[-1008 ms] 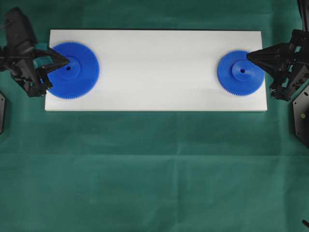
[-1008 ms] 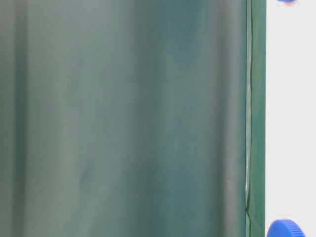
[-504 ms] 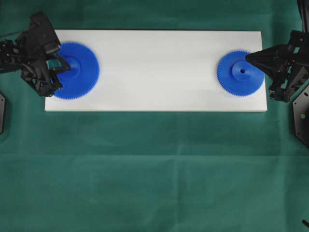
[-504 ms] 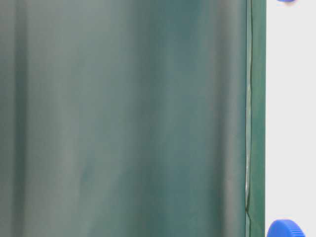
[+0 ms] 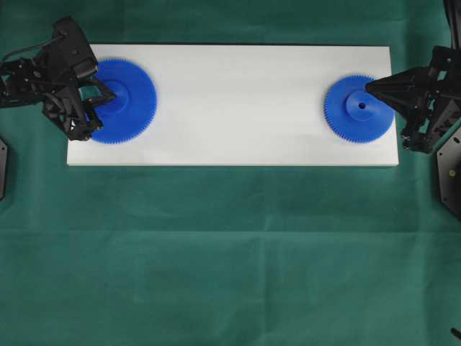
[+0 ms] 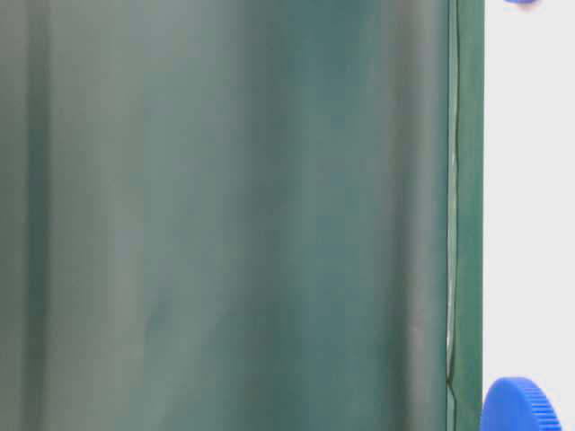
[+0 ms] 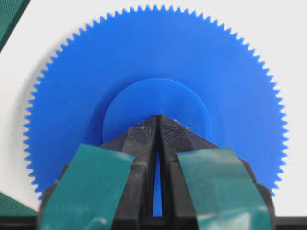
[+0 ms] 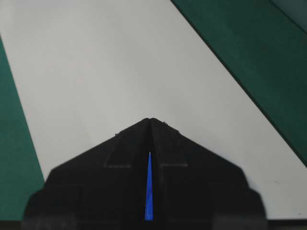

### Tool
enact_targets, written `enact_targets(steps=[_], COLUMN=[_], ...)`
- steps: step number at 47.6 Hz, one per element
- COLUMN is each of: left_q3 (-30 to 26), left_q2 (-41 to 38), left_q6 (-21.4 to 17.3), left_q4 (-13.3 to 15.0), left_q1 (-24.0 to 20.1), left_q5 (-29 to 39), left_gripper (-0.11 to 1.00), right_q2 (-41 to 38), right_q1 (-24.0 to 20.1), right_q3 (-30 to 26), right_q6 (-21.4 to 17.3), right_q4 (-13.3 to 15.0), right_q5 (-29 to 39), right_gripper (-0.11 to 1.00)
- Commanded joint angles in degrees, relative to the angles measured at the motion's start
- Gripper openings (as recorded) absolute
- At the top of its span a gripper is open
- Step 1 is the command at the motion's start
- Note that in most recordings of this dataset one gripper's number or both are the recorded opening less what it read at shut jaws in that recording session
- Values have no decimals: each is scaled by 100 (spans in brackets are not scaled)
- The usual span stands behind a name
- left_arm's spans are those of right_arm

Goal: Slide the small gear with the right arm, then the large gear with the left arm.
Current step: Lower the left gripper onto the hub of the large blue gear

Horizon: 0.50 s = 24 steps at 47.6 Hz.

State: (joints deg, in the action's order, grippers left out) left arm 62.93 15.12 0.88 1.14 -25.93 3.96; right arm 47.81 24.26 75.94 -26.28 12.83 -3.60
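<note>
Closed left hand (image 5: 108, 92), gripping nothing, has nudged the large gear (image 5: 119, 101) rightward; closed right hand (image 5: 371, 85) rests on the unmoved small gear (image 5: 359, 109)

You won't find any text, label, brand, number or sign to read in these views.
</note>
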Motion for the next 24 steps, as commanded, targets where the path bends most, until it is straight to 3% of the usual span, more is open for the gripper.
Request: enact_targets(steps=[1,12,24], left_q3=[-79,-677,-2276], left_q2=[-88,-782,-2197], left_q6=[18,9,-18], left_q4=[-9,-9,-9], left_q1=[-9,264,571], left_q5=[-18,-325,-308], left_gripper=[0,0,0], right_q2=[-18,-18,-18], right_q1=[-18,-18,-35], right_q3=[-62,-62,-44], right_q6=[-9,-9,0], right_q4=[9,9,9], right_q5=[-62,-62,-53], right_gripper=[50,50,50])
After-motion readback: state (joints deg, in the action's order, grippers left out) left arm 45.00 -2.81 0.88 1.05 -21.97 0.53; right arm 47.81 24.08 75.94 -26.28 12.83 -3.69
